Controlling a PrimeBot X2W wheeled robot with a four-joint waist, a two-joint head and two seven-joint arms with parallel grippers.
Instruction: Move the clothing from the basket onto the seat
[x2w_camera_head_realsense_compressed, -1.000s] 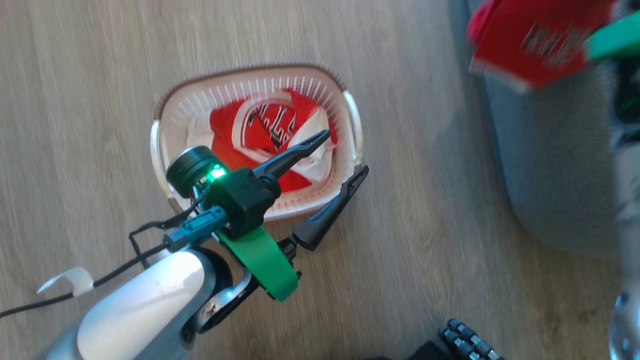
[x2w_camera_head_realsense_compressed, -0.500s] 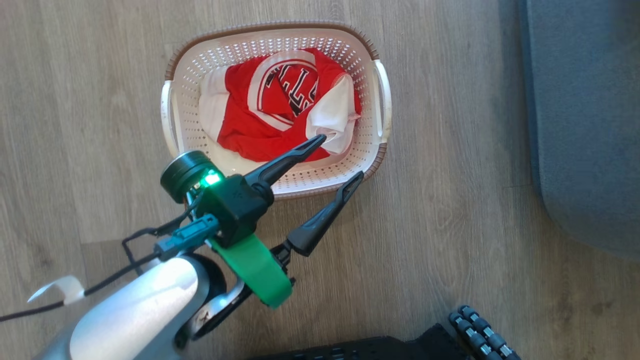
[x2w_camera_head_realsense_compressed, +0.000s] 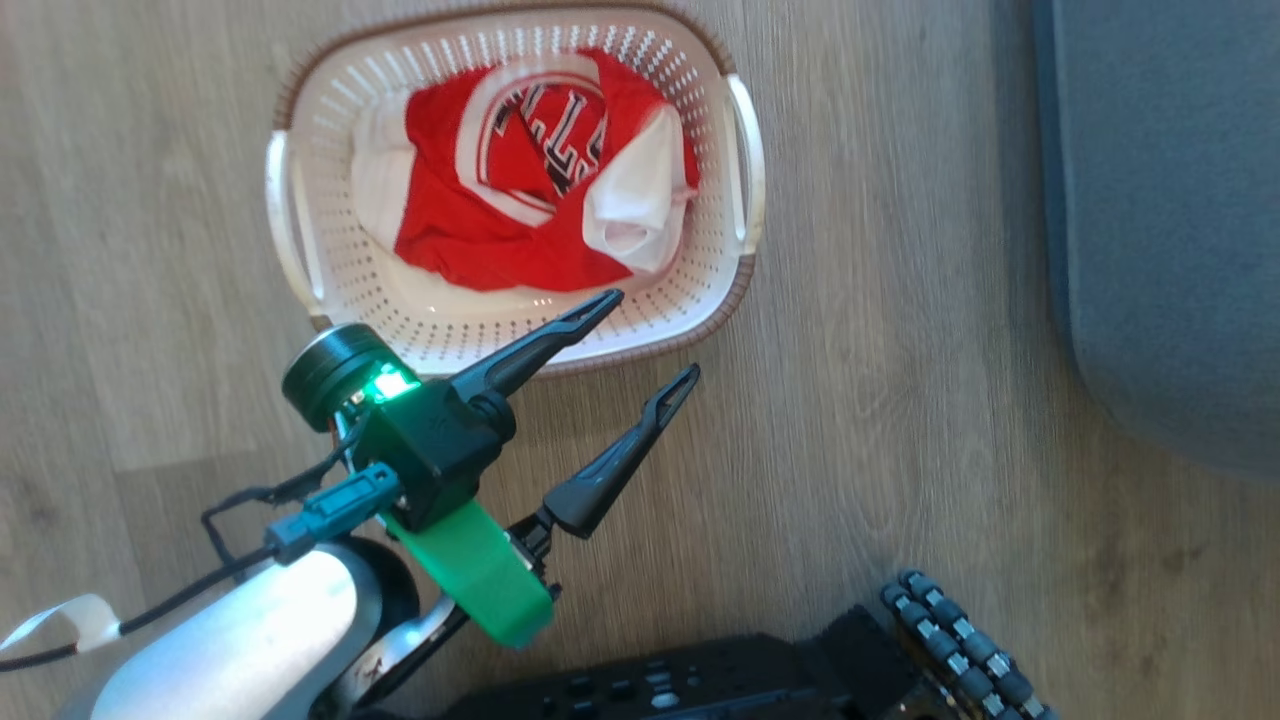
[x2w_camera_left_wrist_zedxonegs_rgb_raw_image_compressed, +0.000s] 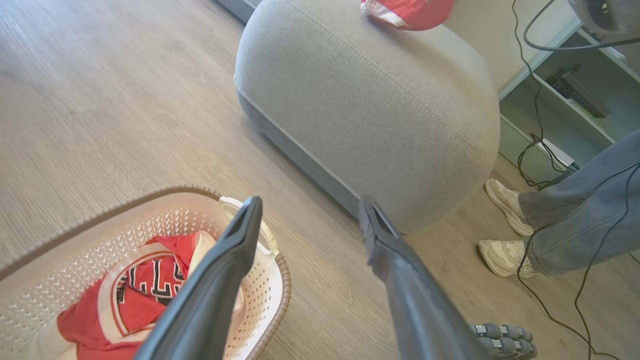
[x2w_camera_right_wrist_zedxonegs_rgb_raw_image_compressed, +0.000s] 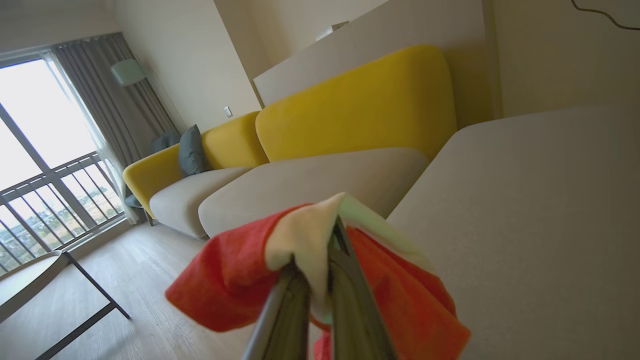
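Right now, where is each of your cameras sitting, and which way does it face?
Head: on the head, faces down at the floor, the basket of red clothes and the grey seat; the open left pincer shows.
Left wrist: on that arm, looks out along that pincer at the basket, the seat and a person's legs.
Right wrist: faces a yellow-backed sofa; the shut right pincer holds a red garment.
Head and left wrist share the basket and seat.

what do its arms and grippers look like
The left gripper has long tapered black fingers, a black body with a green light and a green band. Its silver-white forearm carries a black cable with a teal plug. The right gripper has dark grey fingers.
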